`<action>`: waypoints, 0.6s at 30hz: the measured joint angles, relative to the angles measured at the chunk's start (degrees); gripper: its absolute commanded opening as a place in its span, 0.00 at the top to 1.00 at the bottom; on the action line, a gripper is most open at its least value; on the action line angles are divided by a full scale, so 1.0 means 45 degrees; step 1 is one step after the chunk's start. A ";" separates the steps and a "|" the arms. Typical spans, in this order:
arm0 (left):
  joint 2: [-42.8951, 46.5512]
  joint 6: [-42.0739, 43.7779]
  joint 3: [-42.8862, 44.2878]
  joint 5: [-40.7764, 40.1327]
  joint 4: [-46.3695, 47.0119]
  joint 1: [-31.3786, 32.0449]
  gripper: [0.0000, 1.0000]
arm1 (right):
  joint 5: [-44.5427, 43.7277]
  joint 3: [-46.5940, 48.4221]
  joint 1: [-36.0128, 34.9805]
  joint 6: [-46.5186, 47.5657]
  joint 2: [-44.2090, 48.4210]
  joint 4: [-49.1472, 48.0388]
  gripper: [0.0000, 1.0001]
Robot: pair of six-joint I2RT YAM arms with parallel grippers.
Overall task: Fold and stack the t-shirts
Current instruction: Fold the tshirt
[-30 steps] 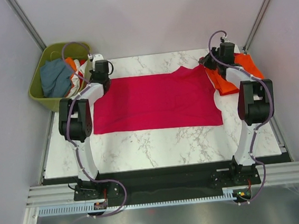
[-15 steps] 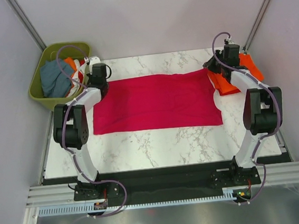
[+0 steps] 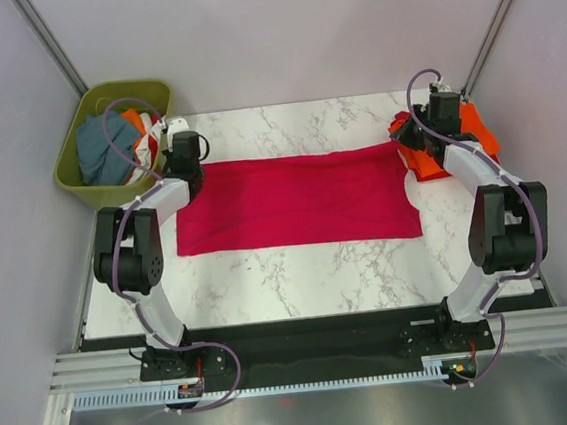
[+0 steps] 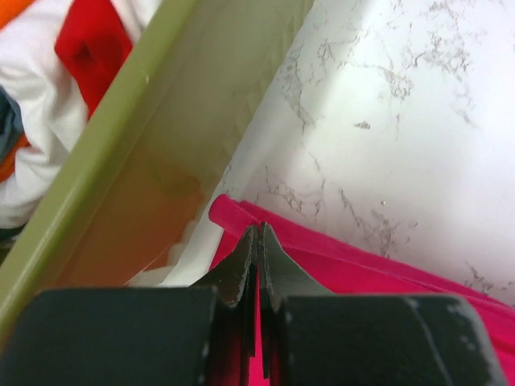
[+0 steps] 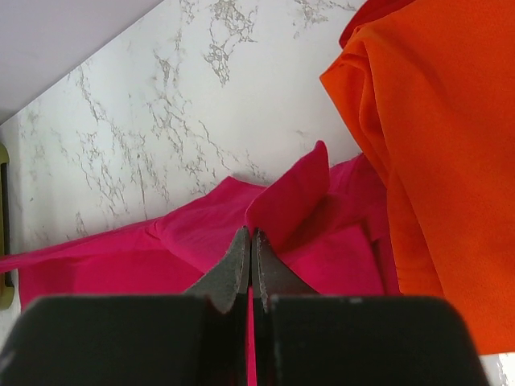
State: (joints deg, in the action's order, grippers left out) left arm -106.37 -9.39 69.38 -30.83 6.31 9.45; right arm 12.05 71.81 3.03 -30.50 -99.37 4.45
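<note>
A: The magenta-pink cloth t-shirt [image 3: 297,199] lies flat across the far half of the white marble-patterned table [image 3: 299,271], a wide band stretched between the 2 arms.

B: And both arms have it! The left gripper [image 3: 187,168] is at the far left corner. In the wrist view its 2 fingers are pressed together, with a rolled pink edge pinched between the tips [image 4: 257,235].

A: It's the same on the other side. The right gripper [image 3: 409,140] is at the far right corner, jaws closed tight on the cloth. Its wrist camera shows a small pink flap standing up just above the fingertips [image 5: 248,238].

B: So that's 2 pinches, 1 at each far corner, and the shirt's near edge rests on the marble.

A: Look at what's on the right: a bright orange cloth t-shirt [image 3: 477,132] lies at the table's far right corner, touching the pink shirt's right end. From the right wrist it fills the upper right of the view [image 5: 434,121], with a sliver of darker red cloth at the very top.

B: On the left, the olive-green plastic basket [image 3: 73,164] stands on the table's far left corner. Its wall [image 4: 137,137] is just beside the pinched pink corner.

A: Inside it is loose cloth: blue-grey, white, orange and a bit of red.
</note>
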 measured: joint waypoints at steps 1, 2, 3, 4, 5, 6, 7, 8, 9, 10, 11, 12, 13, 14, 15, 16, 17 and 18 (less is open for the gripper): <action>0.0102 0.0000 -0.0228 0.0015 0.0068 0.0000 0.98 | -0.0034 -0.0112 0.0000 0.0053 0.0160 0.0087 1.00; 0.0194 0.0000 -0.0423 0.0029 0.0155 0.0000 0.98 | -0.0058 -0.0219 0.0000 0.0087 0.0306 0.0160 1.00; 0.0267 0.0000 -0.0578 0.0078 0.0243 0.0000 0.98 | -0.0092 -0.0321 0.0000 0.0126 0.0447 0.0204 1.00; 0.0345 -0.0005 -0.0690 0.0112 0.0301 0.0000 0.98 | -0.0107 -0.0393 0.0000 0.0160 0.0549 0.0233 1.00; 0.0432 0.0000 -0.0801 0.0151 0.0359 0.0000 0.98 | -0.0131 -0.0471 0.0000 0.0194 0.0661 0.0291 1.00; 0.0495 -0.0005 -0.0879 0.0194 0.0398 0.0000 0.98 | -0.0136 -0.0525 0.0000 0.0223 0.0743 0.0350 1.00; 0.0568 -0.0005 -0.0976 0.0219 0.0461 0.0000 0.98 | -0.0151 -0.0588 0.0000 0.0267 0.0835 0.0418 1.00; 0.0617 -0.0005 -0.1069 0.0223 0.0554 0.0000 0.98 | -0.0185 -0.0661 0.0000 0.0301 0.0923 0.0481 1.00; 0.0656 -0.0010 -0.1146 0.0223 0.0631 0.0000 0.98 | -0.0219 -0.0748 0.0000 0.0321 0.1025 0.0515 1.00; 0.0675 -0.0015 -0.1253 0.0228 0.0685 0.0000 0.98 | -0.0287 -0.0874 0.0000 0.0330 0.1156 0.0563 1.00; 0.0709 -0.0024 -0.1345 0.0233 0.0743 0.0000 0.98 | -0.0345 -0.1005 0.0000 0.0340 0.1292 0.0607 1.00; 0.0753 -0.0029 -0.1462 0.0248 0.0763 0.0000 0.98 | -0.0389 -0.1151 0.0005 0.0355 0.1452 0.0656 1.00; 0.0811 -0.0039 -0.1598 0.0267 0.0806 0.0000 0.98 | -0.0437 -0.1282 0.0010 0.0359 0.1603 0.0699 1.00; 0.0884 -0.0044 -0.1734 0.0301 0.0831 0.0000 0.98 | -0.0461 -0.1384 0.0010 0.0364 0.1719 0.0743 1.00; 0.0967 -0.0044 -0.1855 0.0325 0.0840 0.0000 0.98 | -0.0495 -0.1486 0.0019 0.0364 0.1846 0.0758 1.00; 0.1059 -0.0053 -0.1977 0.0340 0.0879 0.0000 0.98 | -0.0539 -0.1554 0.0024 0.0364 0.1953 0.0792 1.00; 0.1156 -0.0063 -0.2093 0.0359 0.0913 0.0000 0.98 | -0.0554 -0.1617 0.0024 0.0364 0.2025 0.0782 1.00; 0.1243 -0.0092 -0.2171 0.0379 0.0928 0.0000 0.98 | -0.0559 -0.1690 0.0024 0.0359 0.2123 0.0782 1.00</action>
State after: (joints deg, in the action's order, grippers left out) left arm -100.77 -9.80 59.61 -29.12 10.48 9.45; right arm 9.54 64.20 3.14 -28.88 -89.82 7.97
